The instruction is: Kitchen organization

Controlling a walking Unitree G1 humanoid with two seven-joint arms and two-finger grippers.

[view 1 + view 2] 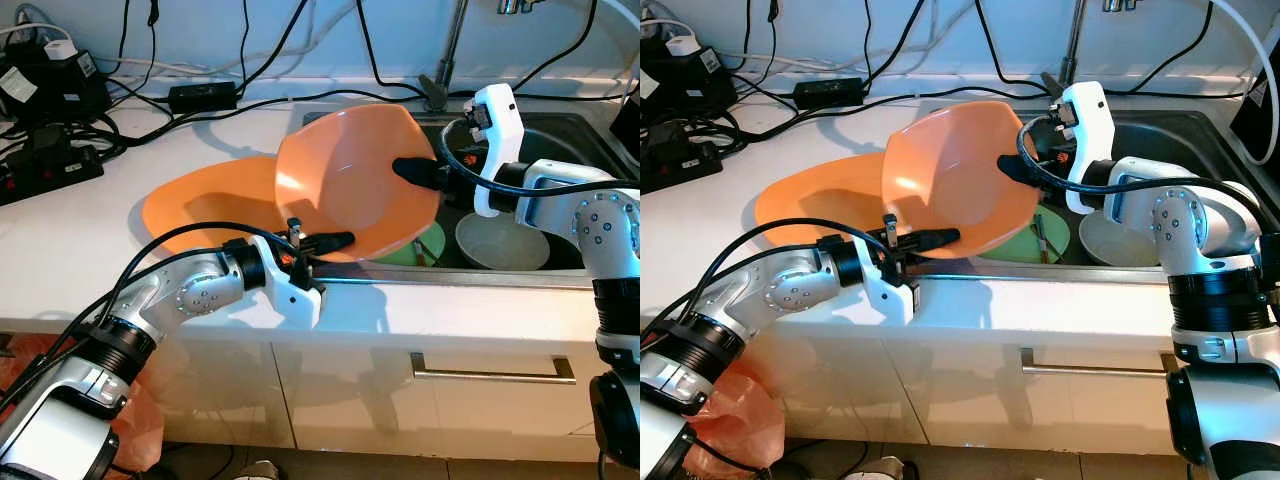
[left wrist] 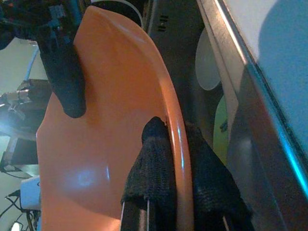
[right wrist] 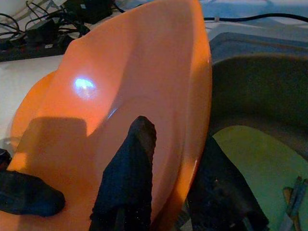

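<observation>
We hold the orange bowl (image 1: 350, 180) tilted on edge above the near rim of the sink (image 1: 560, 135), its hollow facing us. Our left gripper (image 1: 322, 241) pinches the bowl's lower rim, one finger inside and one behind (the left wrist view shows the rim running between the two pads). Our right gripper (image 1: 412, 170) clamps the rim on the bowl's sink side in the same way, one finger inside the hollow. Behind the bowl, away from the sink, a second orange dish (image 1: 205, 205) lies flat on the white counter (image 1: 80, 260). In the sink, a green plate (image 1: 1055, 235) sits partly under the bowl, with a white bowl (image 1: 500, 240) just beside it. Black cables and a power strip (image 1: 45, 165) lie on the counter well apart from the sink.
</observation>
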